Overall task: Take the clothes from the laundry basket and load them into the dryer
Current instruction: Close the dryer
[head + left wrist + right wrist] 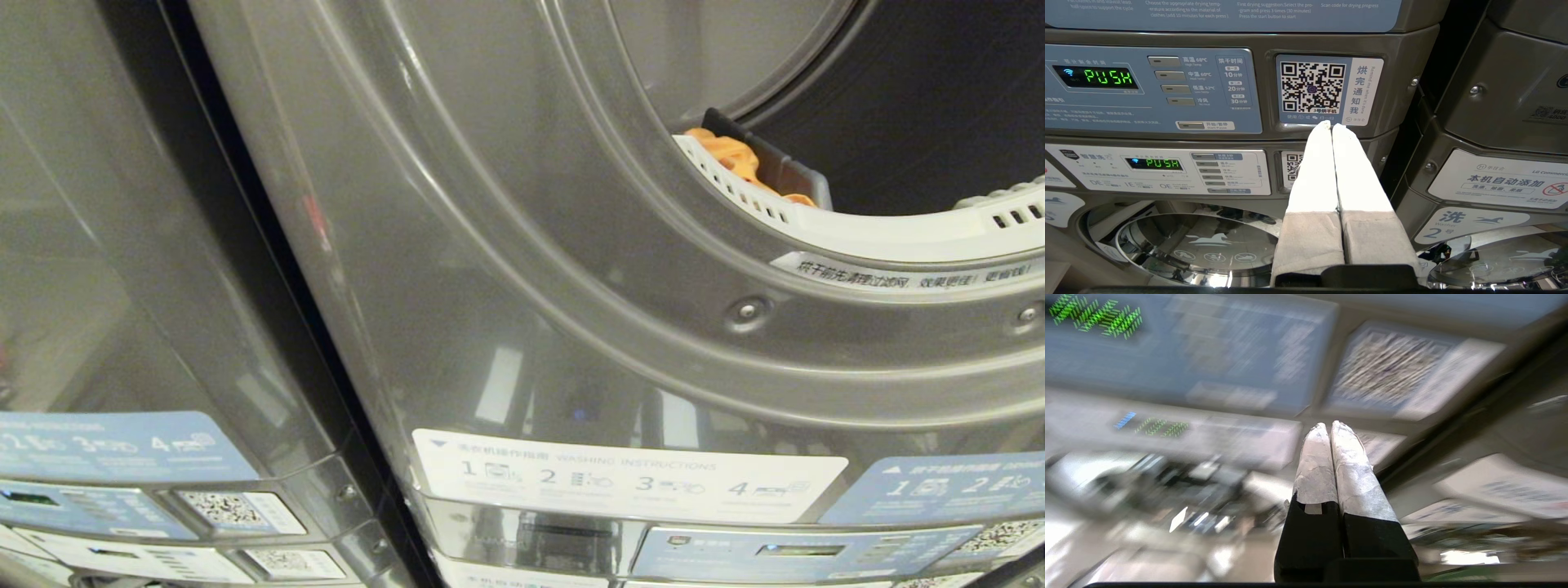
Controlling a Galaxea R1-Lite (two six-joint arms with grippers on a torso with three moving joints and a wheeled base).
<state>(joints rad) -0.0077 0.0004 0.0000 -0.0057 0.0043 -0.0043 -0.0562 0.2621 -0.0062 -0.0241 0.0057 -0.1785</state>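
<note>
Head view: the camera is looking close at the grey front of the dryer (522,269), whose round door opening is sitting toward two o'clock. Inside the opening's lower rim, a white slotted lint filter (816,216) is curving along, and an orange garment (735,159) is lying just behind it, partly hidden, at about one o'clock. A white instruction sticker (629,478) is running along the panel at six o'clock, and a second grey machine (122,269) is standing at nine o'clock. Neither arm is showing here, and no laundry basket is showing either.

Left wrist view: the left pincer (1330,127) is pointing level at the machine's control panels, its two white-wrapped fingers (1316,171) pressing flat together with nothing between them. The tips are lying over the lower edge of a QR code sticker (1312,87); whether they are touching it cannot be told. A green PUSH display (1108,76) is glowing at ten o'clock, and a washer door (1200,245) is reflecting light at seven o'clock.

Right wrist view: the right pincer (1329,426) is aimed at a heavily blurred panel, its taped fingers (1351,473) closed tight against each other and gripping nothing. A blurred green display (1096,318) is smearing at eleven o'clock.
</note>
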